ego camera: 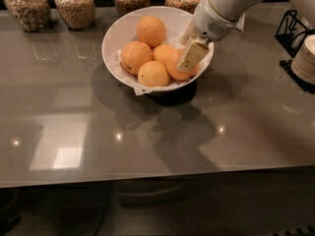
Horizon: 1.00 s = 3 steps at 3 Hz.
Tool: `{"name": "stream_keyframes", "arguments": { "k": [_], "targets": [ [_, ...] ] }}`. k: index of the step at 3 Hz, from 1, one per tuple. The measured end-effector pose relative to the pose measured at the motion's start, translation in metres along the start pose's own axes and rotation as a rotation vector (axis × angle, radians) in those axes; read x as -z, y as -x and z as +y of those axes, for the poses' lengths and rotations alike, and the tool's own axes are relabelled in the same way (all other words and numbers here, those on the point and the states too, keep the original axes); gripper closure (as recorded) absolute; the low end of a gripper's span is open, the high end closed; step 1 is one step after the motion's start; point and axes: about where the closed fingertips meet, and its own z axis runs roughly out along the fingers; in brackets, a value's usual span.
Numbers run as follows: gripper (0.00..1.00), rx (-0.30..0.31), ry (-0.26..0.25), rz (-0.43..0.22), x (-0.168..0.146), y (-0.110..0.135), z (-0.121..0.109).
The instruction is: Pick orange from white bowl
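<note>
The white bowl (118, 33) stands at the back middle of the grey table and holds several oranges on crinkled white paper. The orange (172, 69), deeper reddish-orange and wide, lies at the bowl's right front. My gripper (186, 63) comes down from the upper right, is inside the bowl and lies right against this orange, covering its right part. A paler orange (153, 74) is in front, one (135, 56) at the left, one (151, 31) at the back, and a small half-hidden one (162, 52) in the middle.
Several glass jars of grain (75, 5) line the table's back edge. A black wire rack (291, 31) and a stack of white dishes (306, 58) stand at the right edge. The grey tabletop (147, 141) stretches toward the front.
</note>
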Motion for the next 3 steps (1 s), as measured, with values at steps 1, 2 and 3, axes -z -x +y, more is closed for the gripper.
{"name": "stream_keyframes", "arguments": {
  "k": [1, 2, 3],
  "targets": [
    [0.41, -0.011, 0.009, 0.014, -0.009, -0.005, -0.003],
    [0.38, -0.021, 0.021, 0.032, -0.018, -0.011, -0.005],
    [0.30, -0.031, 0.036, 0.053, -0.028, -0.017, -0.006]
  ]
}}
